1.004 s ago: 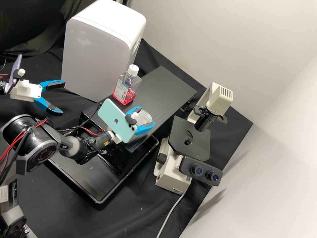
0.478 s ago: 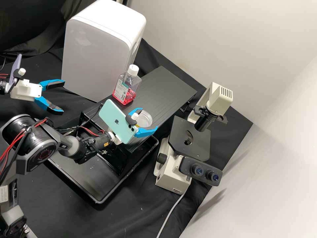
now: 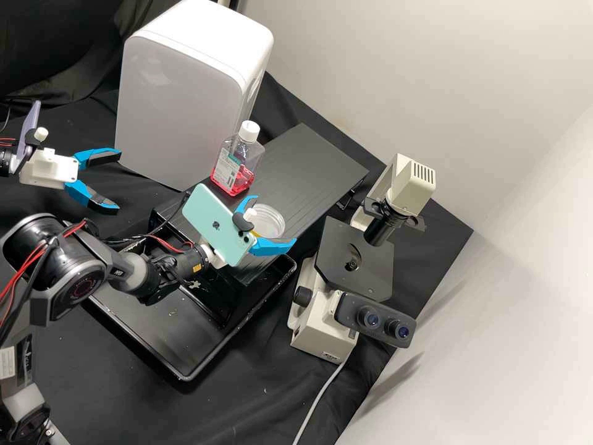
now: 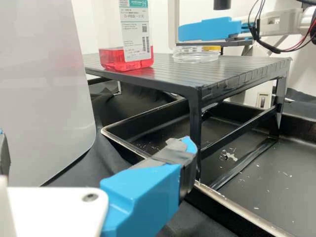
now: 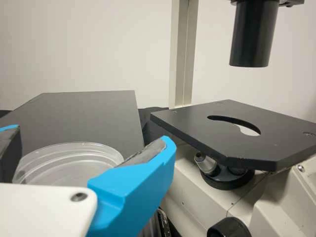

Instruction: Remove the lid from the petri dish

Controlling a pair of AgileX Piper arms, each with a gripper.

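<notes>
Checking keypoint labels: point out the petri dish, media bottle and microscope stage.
petri dish [image 3: 268,218], high view, top centre.
media bottle [image 3: 233,165], high view, middle of body.
microscope stage [image 5: 187,121], right wrist view, bare plate beside the hole.

The dark grey right arm [image 3: 74,272] trails red cables [image 3: 21,278]; left hand [image 3: 117,180] and right hand [image 3: 276,220] are white, blue-fingered.

The left blue-fingered white claw [image 3: 116,180] is spread wide. So is the right claw [image 3: 272,221], on its stretched-out dark grey arm [image 3: 133,272].
</notes>
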